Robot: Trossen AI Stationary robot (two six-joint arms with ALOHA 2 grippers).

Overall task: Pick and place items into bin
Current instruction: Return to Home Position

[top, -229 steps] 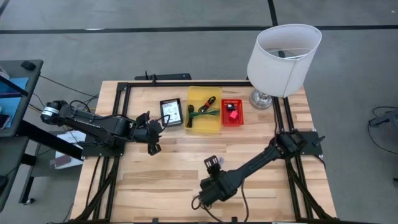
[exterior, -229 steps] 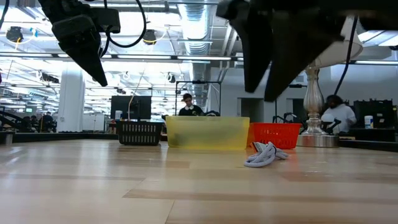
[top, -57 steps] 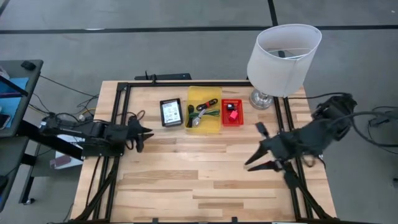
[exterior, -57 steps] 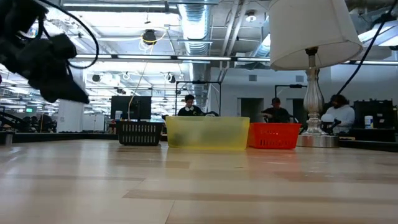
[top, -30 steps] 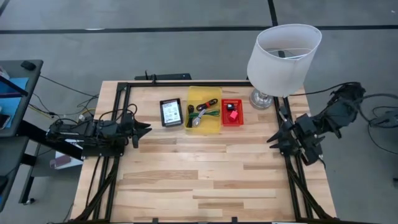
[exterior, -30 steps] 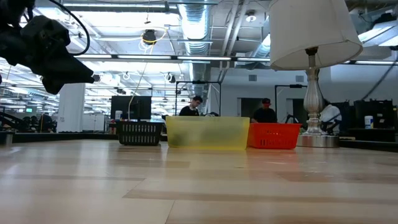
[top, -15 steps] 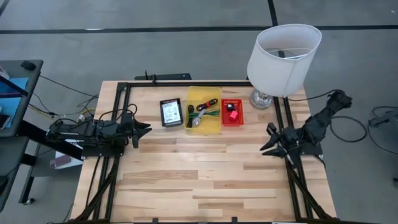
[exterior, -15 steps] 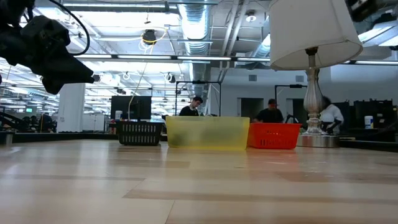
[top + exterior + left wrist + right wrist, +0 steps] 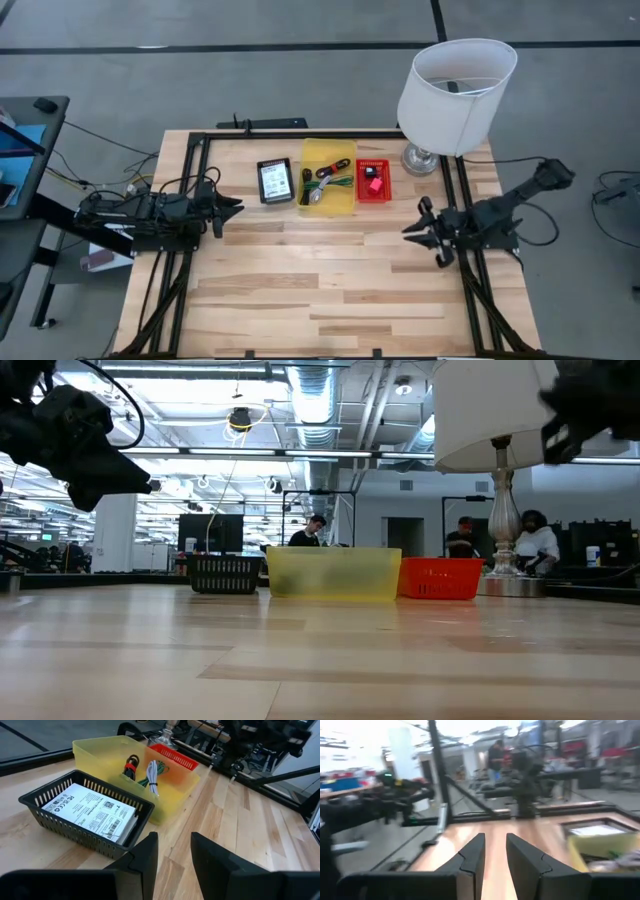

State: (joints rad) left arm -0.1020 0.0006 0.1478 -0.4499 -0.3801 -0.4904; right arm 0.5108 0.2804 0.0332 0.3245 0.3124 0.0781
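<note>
Yellow bin (image 9: 304, 170) holds the cables (image 9: 325, 184) as the right gripper (image 9: 418, 232) retreats rightward to the table (image 9: 300, 290) edge, fingers parted and empty like the left gripper (image 9: 232, 209), sorting apparently done.

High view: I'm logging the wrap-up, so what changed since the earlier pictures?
The white cable, then lying on the table, is now in the yellow bin. The right tool drew back to the table's right edge; the left tool pulled leftward, away from the black basket. The red bin, basket and lamp stayed put.

One black basket (image 9: 65, 827), one yellow bin (image 9: 172, 795), one red basket (image 9: 440, 580), four coiled cables (image 9: 151, 774), one lamp (image 9: 455, 85).
</note>
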